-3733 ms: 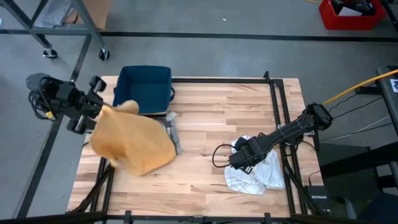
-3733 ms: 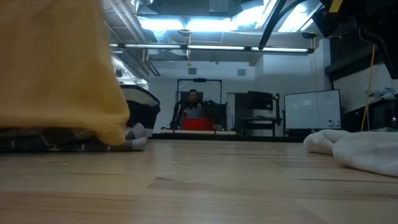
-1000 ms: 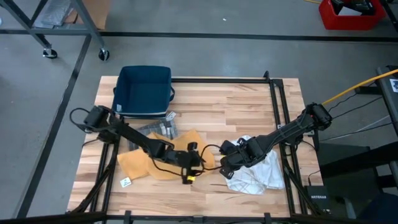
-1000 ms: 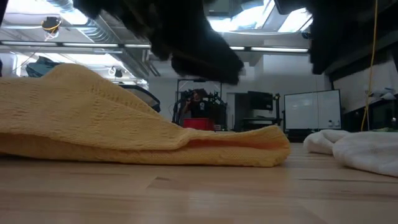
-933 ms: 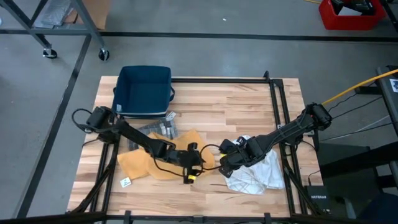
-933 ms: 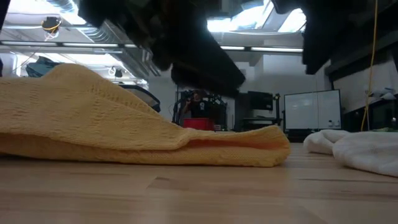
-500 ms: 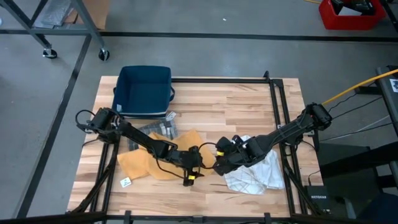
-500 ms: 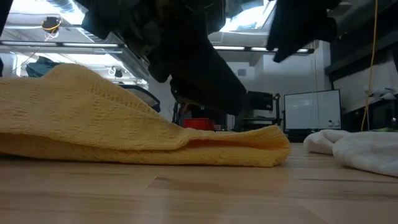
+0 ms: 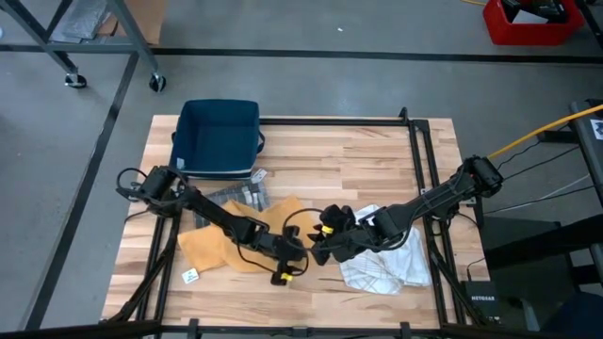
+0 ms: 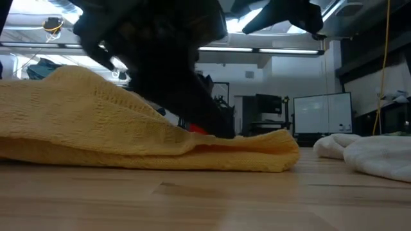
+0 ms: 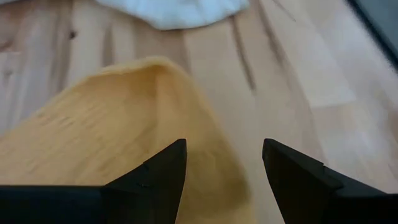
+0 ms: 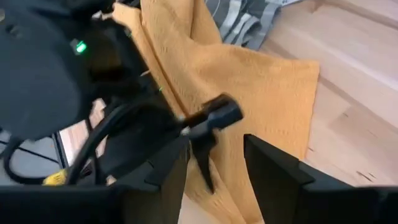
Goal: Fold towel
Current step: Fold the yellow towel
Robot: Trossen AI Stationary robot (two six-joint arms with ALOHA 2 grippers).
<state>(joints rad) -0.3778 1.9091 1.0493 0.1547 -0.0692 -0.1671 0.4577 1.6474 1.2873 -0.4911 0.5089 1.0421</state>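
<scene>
Two grippers are meeting at the yellow towel [image 9: 226,243], which is lying rumpled just in front of the blue bin [image 9: 219,137]. Left gripper [image 11: 221,171] is hovering half-open over the towel's near corner, holding nothing; right gripper [image 12: 214,163] is standing part-open beside it, also empty. Judging by this, corner-grasping is starting; next, each should pinch an edge.

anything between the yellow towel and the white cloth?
Bare wood only between the yellow towel and the white cloth, clearest in the low view.
</scene>
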